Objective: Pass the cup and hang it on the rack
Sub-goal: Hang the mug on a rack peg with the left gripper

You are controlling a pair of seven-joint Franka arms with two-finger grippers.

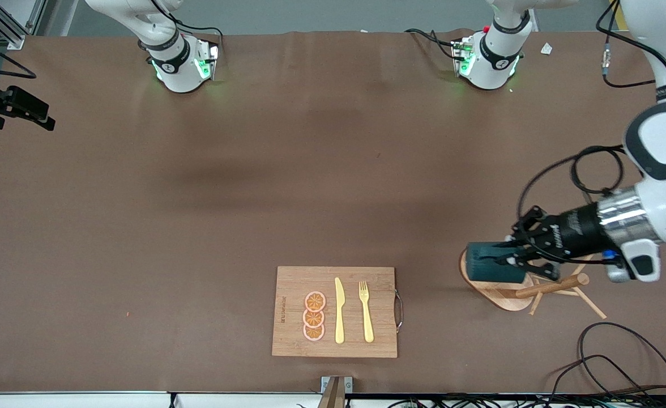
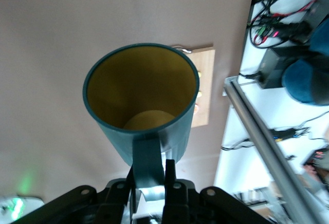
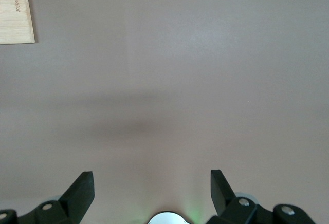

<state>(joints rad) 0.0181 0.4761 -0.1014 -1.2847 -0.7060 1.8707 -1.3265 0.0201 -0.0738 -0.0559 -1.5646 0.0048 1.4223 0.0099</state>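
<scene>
The dark teal cup hangs in my left gripper, which is shut on its loop handle. It is held in the air over the oval base of the wooden rack, beside the rack's post and thin pegs. In the left wrist view the cup shows its yellowish-brown inside, with the handle clamped between the fingers of my left gripper. My right gripper is open and empty over bare brown table; it is at the left edge of the front view.
A bamboo cutting board with orange slices, a yellow knife and a yellow fork lies near the front edge. It also shows in the right wrist view. Black cables lie near the rack. A black device sits at the right arm's end.
</scene>
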